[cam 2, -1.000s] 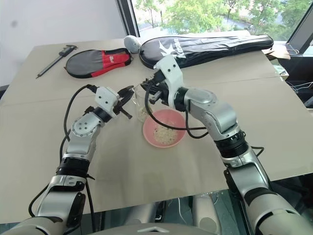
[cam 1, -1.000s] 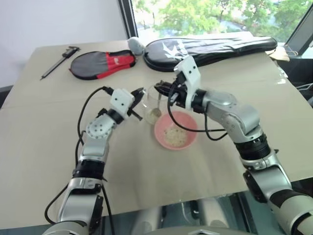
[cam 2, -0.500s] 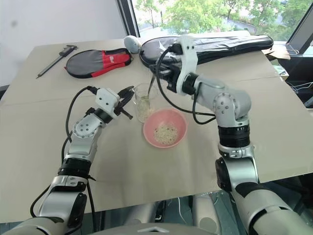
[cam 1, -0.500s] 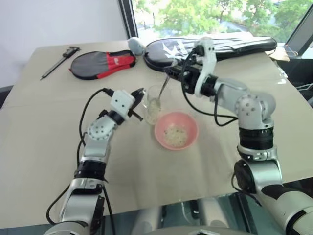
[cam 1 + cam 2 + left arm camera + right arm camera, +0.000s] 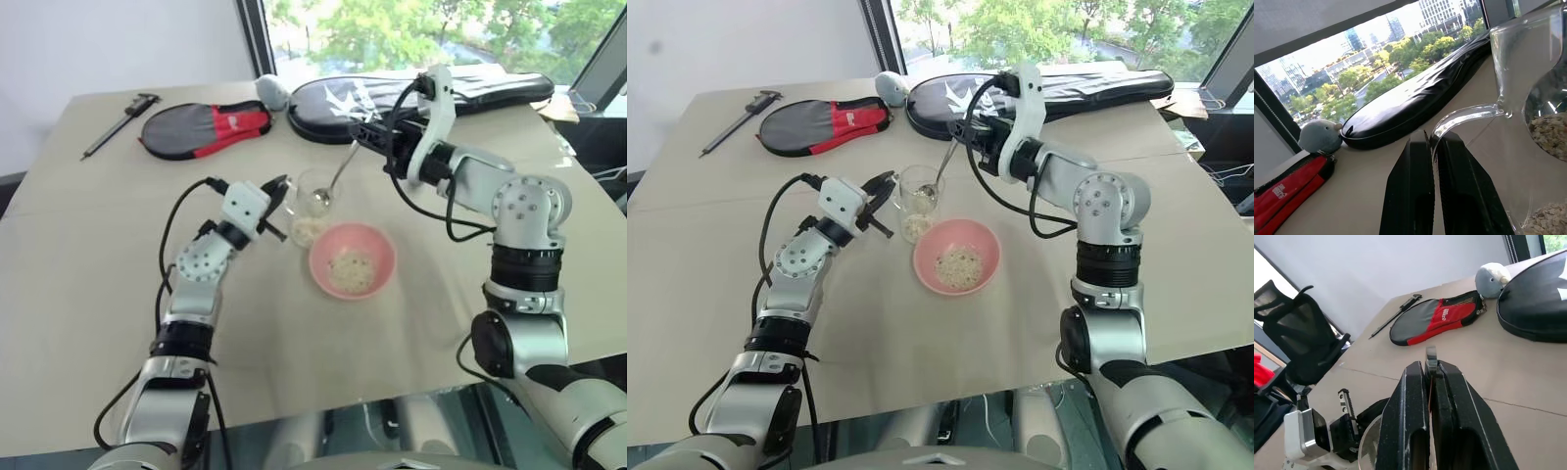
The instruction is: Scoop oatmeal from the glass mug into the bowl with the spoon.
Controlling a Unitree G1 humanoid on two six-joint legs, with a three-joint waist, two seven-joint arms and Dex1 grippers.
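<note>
While oatmeal (image 5: 960, 264) covers bowl's bottom, glass mug (image 5: 918, 204) mostly empty.

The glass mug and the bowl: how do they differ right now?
The glass mug is clear, tall and narrow; the bowl is pink, shallow and wider. The left gripper pinches the mug's handle; the bowl stands free. The spoon dips into the mug, not the bowl. Both hold oatmeal.

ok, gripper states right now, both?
Left gripper: shut on the mug handle.
Right gripper: shut on the spoon handle.
</note>
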